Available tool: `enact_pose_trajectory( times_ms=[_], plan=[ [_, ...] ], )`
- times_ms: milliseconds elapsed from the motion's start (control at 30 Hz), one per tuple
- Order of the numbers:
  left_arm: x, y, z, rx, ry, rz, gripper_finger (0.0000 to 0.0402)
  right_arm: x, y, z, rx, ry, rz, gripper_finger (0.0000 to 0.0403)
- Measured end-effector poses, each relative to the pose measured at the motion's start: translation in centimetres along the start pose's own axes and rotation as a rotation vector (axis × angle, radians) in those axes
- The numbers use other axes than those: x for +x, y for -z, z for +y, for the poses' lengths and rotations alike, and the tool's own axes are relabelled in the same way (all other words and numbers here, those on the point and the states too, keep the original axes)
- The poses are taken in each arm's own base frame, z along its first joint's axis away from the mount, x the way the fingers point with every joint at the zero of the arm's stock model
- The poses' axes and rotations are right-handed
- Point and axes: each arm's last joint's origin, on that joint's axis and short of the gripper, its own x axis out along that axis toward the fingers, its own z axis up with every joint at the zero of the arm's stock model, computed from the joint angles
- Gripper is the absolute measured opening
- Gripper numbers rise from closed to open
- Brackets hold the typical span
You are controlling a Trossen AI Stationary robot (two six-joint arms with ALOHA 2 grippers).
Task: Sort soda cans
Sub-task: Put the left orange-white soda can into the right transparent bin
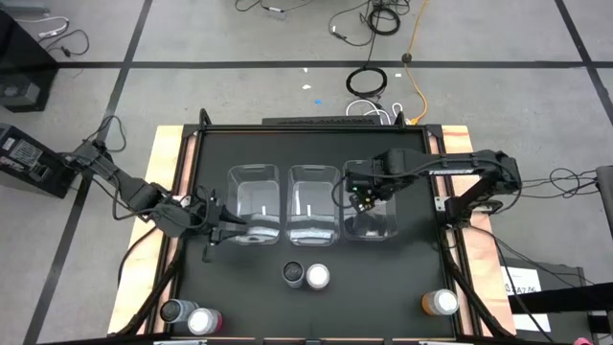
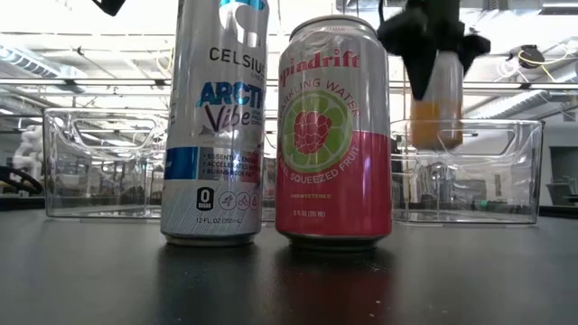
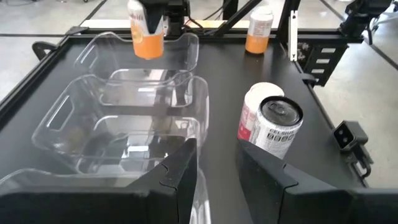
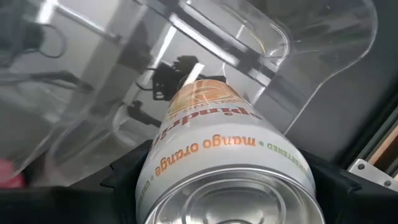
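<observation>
Right hand point(image 1: 361, 196) grips a rigid, smooth orange-and-white aluminium soda can point(image 2: 436, 101) by its sides above the right-most clear plastic bin point(image 1: 372, 222); left hand point(image 1: 222, 230) narrow, empty.

Silver can point(image 2: 215, 122), centre-left of low view: "CELSIUS", "ARCTIC Vibe", "0 SUGAR", "12 FL OZ" | Pink can point(image 2: 334, 135), centre of low view: "spindrift", "SPARKLING WATER", "SQUEEZED FRUIT", "UNSWEETENED" | Orange can point(image 4: 217, 155), lower centre of right wrist view: "mango orange", "UNSWEETENED", part of "spindrift", inverted.
</observation>
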Motion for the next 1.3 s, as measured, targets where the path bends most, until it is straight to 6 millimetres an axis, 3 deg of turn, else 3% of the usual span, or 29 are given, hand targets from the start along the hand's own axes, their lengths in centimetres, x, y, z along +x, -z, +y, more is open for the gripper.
enact_pose_trajectory(
  times_ms=[267, 433, 800, 1133, 1300],
  plan=[
    [-1.3, 0.2, 0.8, -0.002, -0.001, 0.001, 0.0121, 4.8, -2.6, -2.0, 0.062, -0.013, 0.045, 0.0281],
    [-1.7, 0.2, 1.0, -0.008, 0.002, -0.009, 0.0121, 6.7, -3.5, -3.8, 0.084, 0.019, 0.087, 0.0281],
    [-1.8, 0.3, 1.1, -0.008, -0.004, 0.001, 0.0121, 7.8, -6.1, -6.0, 0.117, -0.029, 0.036, 0.0281],
    [-1.9, 0.3, 1.2, -0.008, -0.017, 0.0, 0.0121, 9.5, -6.1, -7.1, 0.128, -0.031, 0.071, 0.0284],
    [-1.9, 0.4, 1.2, -0.003, -0.023, 0.007, 0.0121, 9.5, -6.1, -7.0, 0.122, -0.038, 0.064, 0.0312]
  ],
)
